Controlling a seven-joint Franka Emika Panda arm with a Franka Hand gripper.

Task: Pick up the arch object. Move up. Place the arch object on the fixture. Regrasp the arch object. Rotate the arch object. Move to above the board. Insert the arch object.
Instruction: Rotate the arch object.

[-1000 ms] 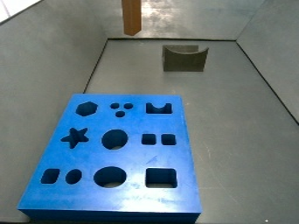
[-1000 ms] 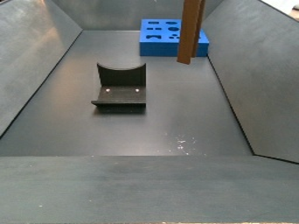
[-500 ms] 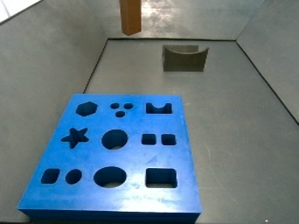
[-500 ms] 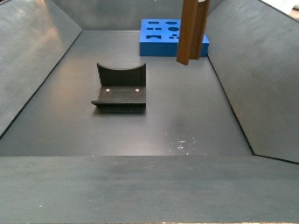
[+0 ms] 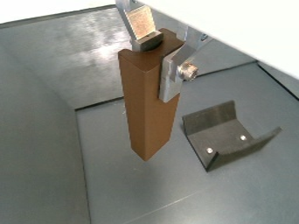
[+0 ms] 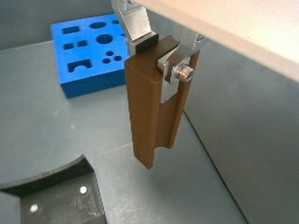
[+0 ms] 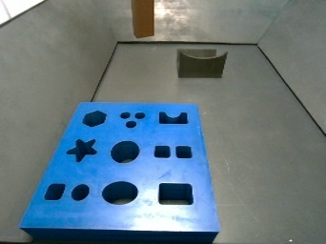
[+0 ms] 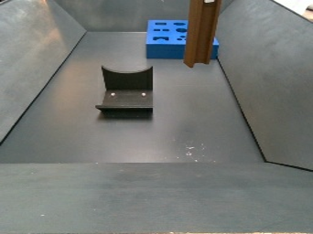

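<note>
1. Grey floor [image 8: 159,137] with grey walls around it is under me.
2. My gripper [image 5: 162,54] is high up in the air, above the floor, and both wrist views show it.
3. My gripper is closed tight on the top end of the arch object [image 5: 151,101], with one silver finger [image 5: 140,24] on one side and the other finger [image 5: 177,74] on the other side.
4. The arch object [image 6: 156,109] is a long orange-brown bar. It hangs straight down from my gripper [image 6: 162,51] and does not touch the floor.
5. In a side view the arch object [image 8: 199,35] shows up in front of the board [image 8: 166,40], near the right wall.
6. In a side view the arch object [image 7: 143,18] is at the top edge, beyond the board [image 7: 121,167], and off to the side of the fixture [image 7: 200,63].
7. The fixture [image 8: 126,90] sits on the floor, apart from the arch object. It is dark and has a curved dip in its top.
8. The board is big and blue, flat on the floor, with cut-out holes like a star, a hexagon, circles and squares. It is well apart from the fixture.
</note>
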